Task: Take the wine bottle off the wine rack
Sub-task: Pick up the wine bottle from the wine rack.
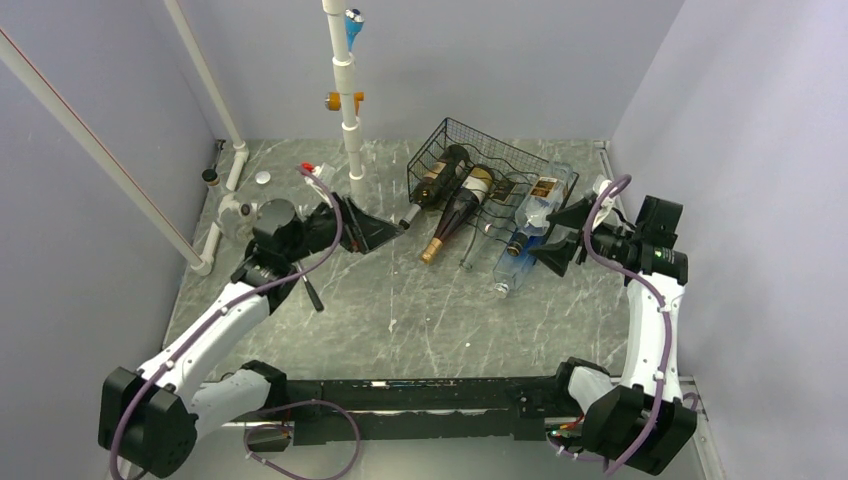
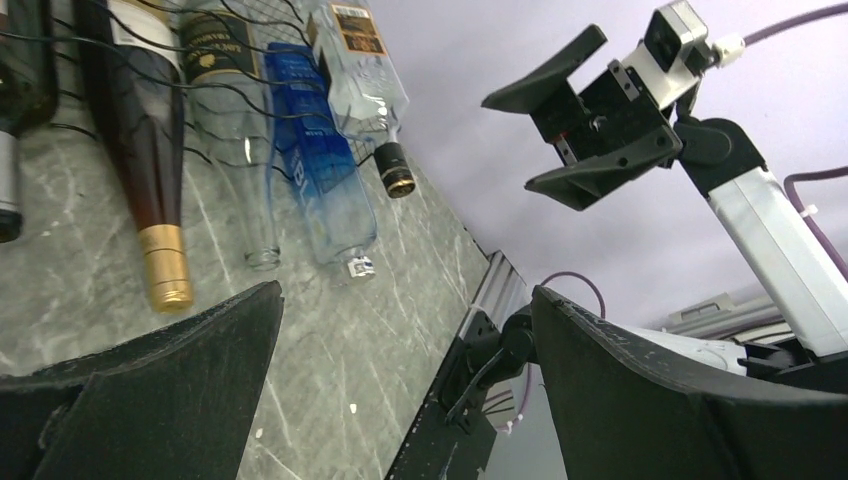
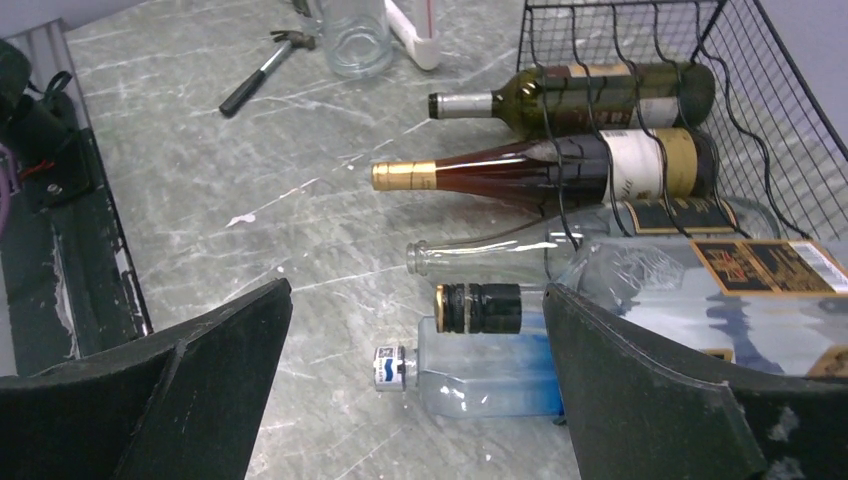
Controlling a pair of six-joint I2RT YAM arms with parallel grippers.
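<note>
Wine rack (image 3: 760, 90), far right: thin black wire, metal by look, satin coat. Dark green wine bottle (image 3: 600, 95) and amber wine bottle (image 3: 520, 170): glossy glass, paper labels. I note shiny gold foil on amber neck. Clear bottle (image 3: 480, 258) and blue-tinted bottle (image 3: 490, 375): smooth, see-through; glass or plastic, I cannot tell. Table (image 1: 400, 310): grey marbled top, smooth, faint sheen, white scuffs. Left gripper (image 2: 405, 295) and right gripper (image 3: 417, 290): matt black plastic, finely grainy. Pipe frame (image 1: 345, 90), far left: smooth white plastic.
</note>
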